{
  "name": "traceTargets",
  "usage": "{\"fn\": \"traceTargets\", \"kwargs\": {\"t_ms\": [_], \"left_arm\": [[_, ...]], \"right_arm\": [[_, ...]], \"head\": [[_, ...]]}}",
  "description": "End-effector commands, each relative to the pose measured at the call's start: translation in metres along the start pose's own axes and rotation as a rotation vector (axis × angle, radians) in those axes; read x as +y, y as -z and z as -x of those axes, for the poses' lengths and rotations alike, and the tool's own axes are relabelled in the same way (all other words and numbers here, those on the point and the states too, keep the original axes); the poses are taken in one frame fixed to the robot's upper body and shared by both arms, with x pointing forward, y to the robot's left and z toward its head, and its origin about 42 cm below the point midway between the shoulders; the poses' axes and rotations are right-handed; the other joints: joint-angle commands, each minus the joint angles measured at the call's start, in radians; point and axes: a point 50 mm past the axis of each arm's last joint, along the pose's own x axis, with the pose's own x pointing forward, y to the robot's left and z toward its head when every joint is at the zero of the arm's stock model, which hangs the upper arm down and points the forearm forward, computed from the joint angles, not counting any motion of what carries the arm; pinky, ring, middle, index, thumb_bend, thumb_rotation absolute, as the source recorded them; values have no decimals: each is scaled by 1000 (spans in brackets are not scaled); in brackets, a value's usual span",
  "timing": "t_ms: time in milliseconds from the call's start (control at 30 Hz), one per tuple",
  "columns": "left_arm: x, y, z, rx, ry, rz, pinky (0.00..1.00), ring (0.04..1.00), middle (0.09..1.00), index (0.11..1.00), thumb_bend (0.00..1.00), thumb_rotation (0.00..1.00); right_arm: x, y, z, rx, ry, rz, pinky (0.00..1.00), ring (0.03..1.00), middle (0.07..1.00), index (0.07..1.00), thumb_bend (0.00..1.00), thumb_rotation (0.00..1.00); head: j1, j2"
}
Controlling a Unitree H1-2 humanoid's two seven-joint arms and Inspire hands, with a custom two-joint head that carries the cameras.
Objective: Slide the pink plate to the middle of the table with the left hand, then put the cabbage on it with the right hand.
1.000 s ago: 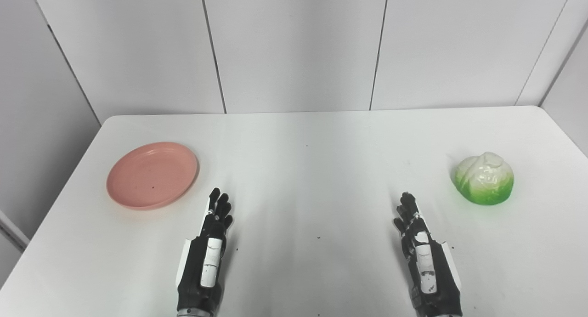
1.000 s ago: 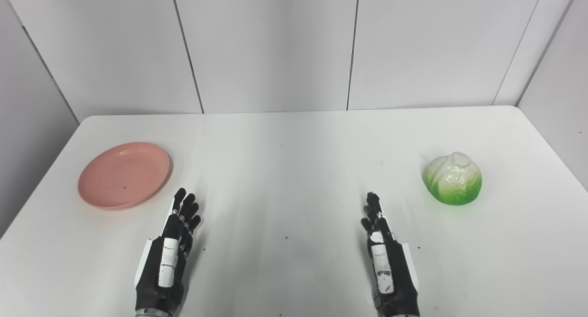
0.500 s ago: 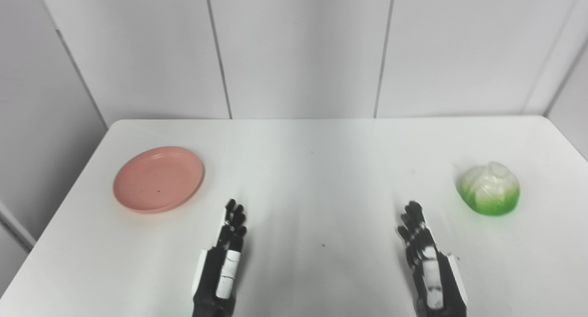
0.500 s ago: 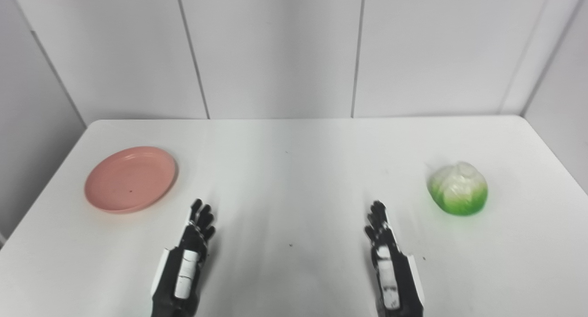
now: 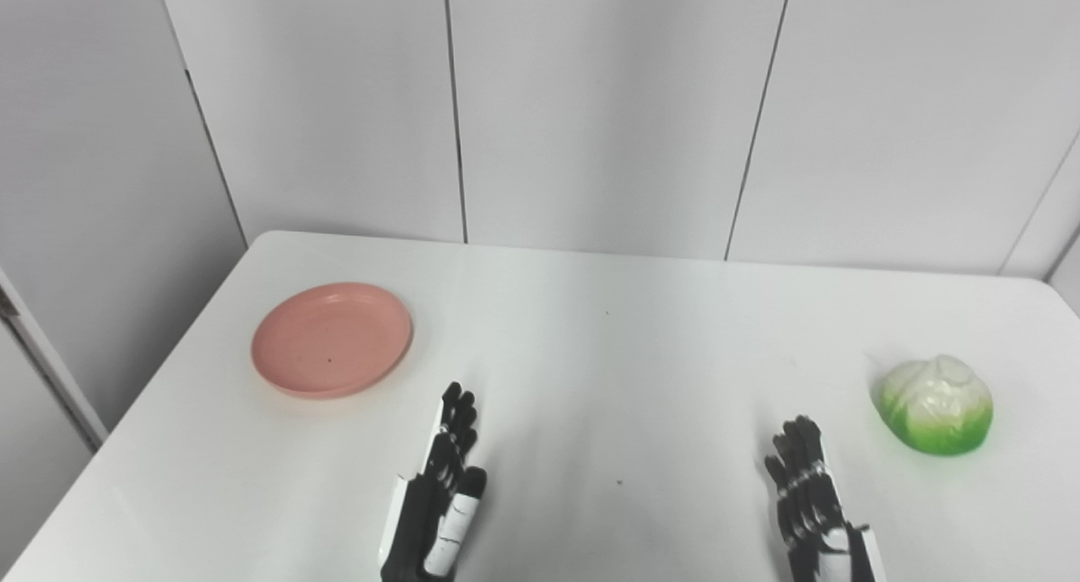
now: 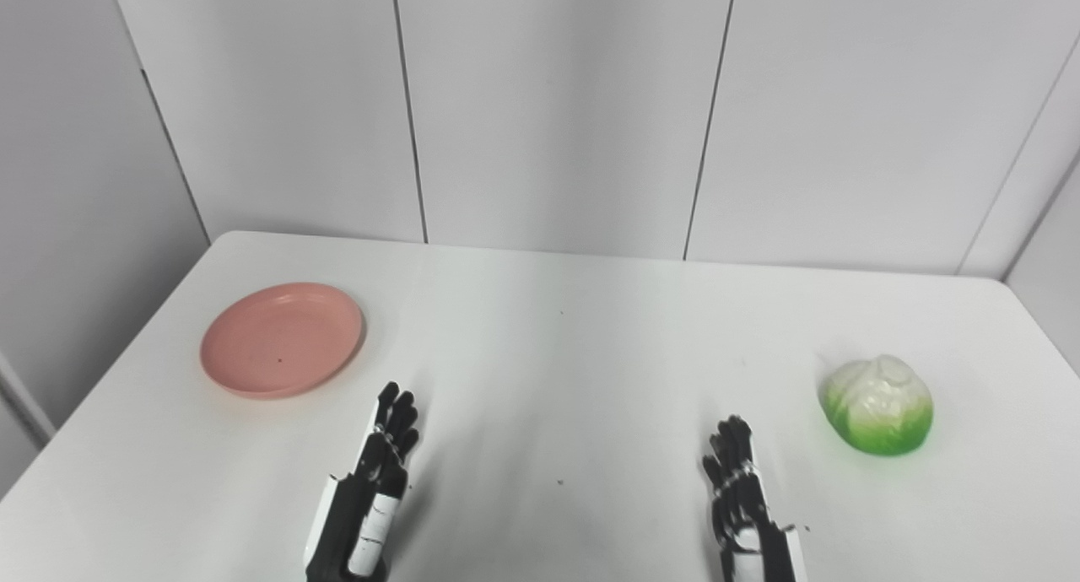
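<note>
Since a second ago the whole view has swung, so the camera has moved; the pink plate (image 5: 332,339) and the cabbage (image 5: 935,404) sit where they sat on the white table (image 5: 607,371), while both hands show less of themselves, their wrists now cut off by the bottom edge. Far left of the cabbage, the plate lies flat near the table's left edge, with only a narrow strip of bare top between its rim and that edge. The left hand (image 5: 440,498) hovers or rests nearer the robot than the plate and a little to the cabbage's side of it, clear of the rim, fingers (image 5: 458,409) straight, close together and holding nothing. Between this hand and the cabbage stretches wide bare tabletop, marked only by a few dark specks. The right hand (image 6: 744,504) is likewise empty, fingers extended; whether either palm touches the table is hard to judge. Cabbage stands just beyond and outward of it, apart, near the right edge.
</note>
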Motion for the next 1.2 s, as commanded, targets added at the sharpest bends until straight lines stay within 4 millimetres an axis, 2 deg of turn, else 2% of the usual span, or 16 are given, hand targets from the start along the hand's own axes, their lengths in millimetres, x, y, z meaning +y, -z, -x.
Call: {"fn": "traceTargets", "kwargs": {"t_ms": [0,733,933,1167], "left_arm": [[6,19,32,104,-18,-23,1000,1000,999,1000,939,829],[5,19,31,93,-19,-22,1000,1000,996,1000,931,812],[4,5,26,53,-32,28,1000,1000,998,1000,914,800],[6,-27,23,15,-38,30,1000,990,987,1000,943,827]], "right_arm": [[-33,32,27,182,53,37,1000,1000,1000,997,923,1000],[-32,33,26,187,49,25,1000,1000,1000,1000,925,1000],[-31,33,24,192,45,21,1000,1000,1000,1000,926,1000],[-27,32,22,190,38,22,1000,1000,1000,1000,930,1000]], "head": [[4,-1],[22,-6],[27,3],[35,31]]}}
